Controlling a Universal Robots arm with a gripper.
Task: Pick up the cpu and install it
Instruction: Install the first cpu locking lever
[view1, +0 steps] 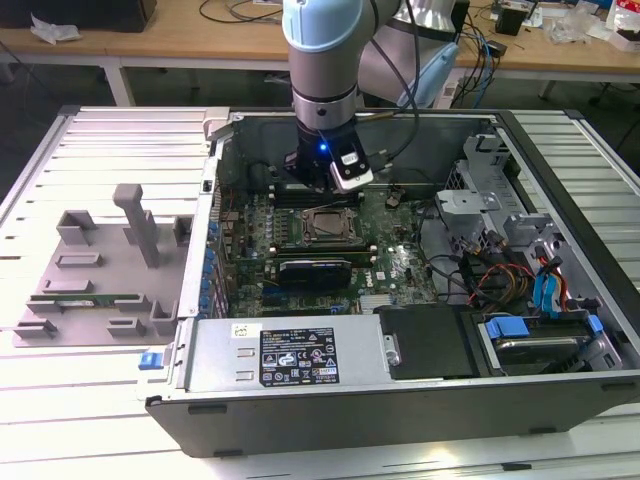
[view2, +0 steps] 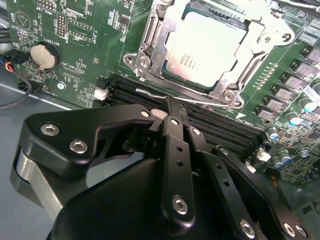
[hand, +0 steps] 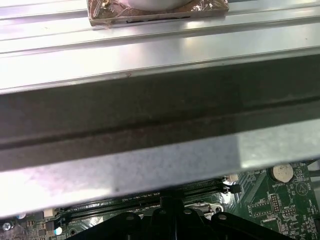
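Second wrist view: a coin battery (view2: 42, 55) sits on the green motherboard (view2: 85, 75) (memory slots run alongside), and the cpu (view2: 206, 46) lies seated in its metal-framed socket (view2: 150, 52). The gripper (view2: 170, 107), fingers pressed together and holding nothing, hangs just beside the socket's edge, apart from the chip.
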